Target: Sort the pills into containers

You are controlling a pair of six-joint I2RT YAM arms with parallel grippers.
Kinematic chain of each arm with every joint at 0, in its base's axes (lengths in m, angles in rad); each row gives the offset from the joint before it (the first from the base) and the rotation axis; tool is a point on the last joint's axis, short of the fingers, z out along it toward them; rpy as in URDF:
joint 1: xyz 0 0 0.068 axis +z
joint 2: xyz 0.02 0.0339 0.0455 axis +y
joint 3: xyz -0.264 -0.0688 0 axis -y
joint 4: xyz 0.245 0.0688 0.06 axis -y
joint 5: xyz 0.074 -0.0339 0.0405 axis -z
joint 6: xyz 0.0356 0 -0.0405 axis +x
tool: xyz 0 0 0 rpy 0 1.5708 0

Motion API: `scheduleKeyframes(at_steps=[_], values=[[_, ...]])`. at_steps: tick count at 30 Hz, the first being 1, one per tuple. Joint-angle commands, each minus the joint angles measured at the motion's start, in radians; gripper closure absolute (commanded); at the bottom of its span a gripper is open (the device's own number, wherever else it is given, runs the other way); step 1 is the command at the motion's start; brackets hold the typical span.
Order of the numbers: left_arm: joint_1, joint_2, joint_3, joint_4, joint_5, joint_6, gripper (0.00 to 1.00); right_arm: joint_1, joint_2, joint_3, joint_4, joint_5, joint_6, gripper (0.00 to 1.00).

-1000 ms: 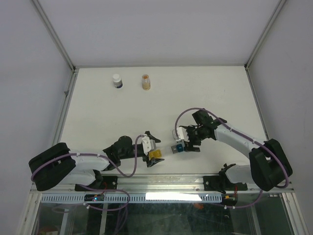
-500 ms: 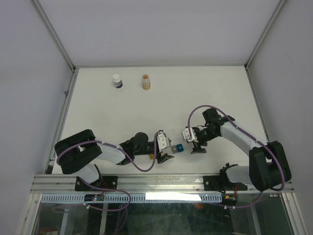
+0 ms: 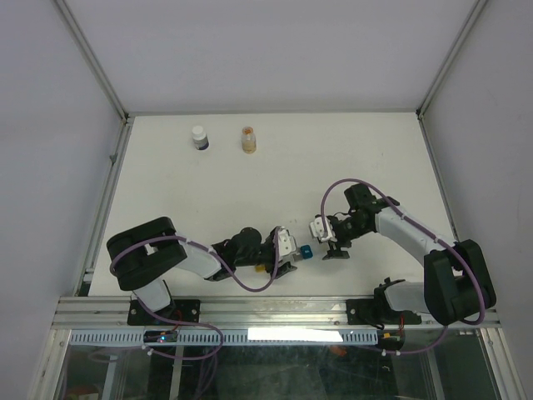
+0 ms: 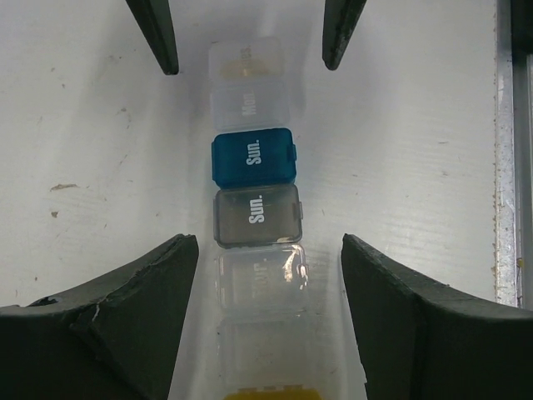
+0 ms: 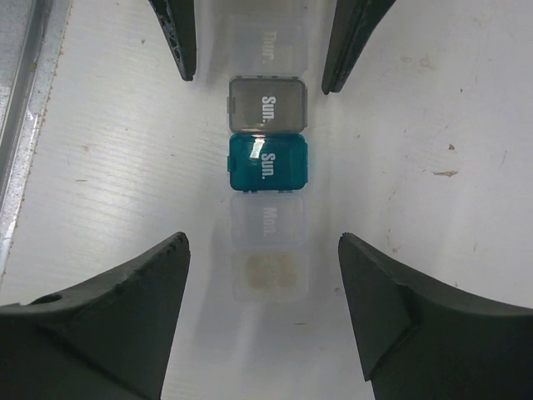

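On white tabletop (image 3: 350,158), pale walls around: strip of small translucent plastic pillbox cubes (image 4: 255,204) near front edge; clear vial of orange pills (image 3: 248,139) far back. Versus half a second ago: slight rightward creep of left arm. Low and facing each other, left fingers (image 4: 125,308) and right fingers (image 5: 108,317), both pairs spread apart, straddling opposite ends of strip.

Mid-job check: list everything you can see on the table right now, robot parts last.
Strip: one, joined cubes, flat near the table's front edge.
Blue cube: one, marked Sun., mid-strip.
Grey cube: one, marked Sun., beside the blue.
Clear cubes: four, two on each side of that pair.
Yellow cube: one, at the strip's left end.
Vial: one, clear with orange fill, far side.
Bottle: one, dark with white cap, left of the vial.
Left claw: open, straddling the strip.
Right claw: open, straddling the other end.
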State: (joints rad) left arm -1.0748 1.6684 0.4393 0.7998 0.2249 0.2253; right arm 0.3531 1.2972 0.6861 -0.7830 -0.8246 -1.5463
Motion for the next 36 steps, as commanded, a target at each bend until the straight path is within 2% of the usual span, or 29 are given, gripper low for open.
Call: scheduleKeyframes(at_steps=[1,8,17,21,28,36], values=[[-0.014,-0.005,0.028,0.002,-0.019,0.021,0.30,-0.003,-0.002,0.004,0.060,-0.050,0.020,0.25],[-0.015,-0.009,0.028,-0.023,-0.010,0.035,0.38,-0.003,-0.006,-0.008,0.078,-0.056,0.009,0.25],[-0.014,0.002,0.029,-0.027,-0.006,0.020,0.41,0.019,0.022,-0.026,0.120,-0.053,0.016,0.28],[-0.014,0.006,0.032,-0.030,-0.009,0.004,0.49,0.037,0.033,-0.045,0.171,-0.024,0.039,0.29],[-0.014,0.016,0.033,-0.029,-0.006,-0.003,0.56,0.053,0.049,-0.060,0.207,-0.007,0.042,0.30],[-0.014,0.016,0.035,-0.034,-0.011,-0.004,0.62,0.067,0.065,-0.062,0.201,0.003,0.035,0.38]])
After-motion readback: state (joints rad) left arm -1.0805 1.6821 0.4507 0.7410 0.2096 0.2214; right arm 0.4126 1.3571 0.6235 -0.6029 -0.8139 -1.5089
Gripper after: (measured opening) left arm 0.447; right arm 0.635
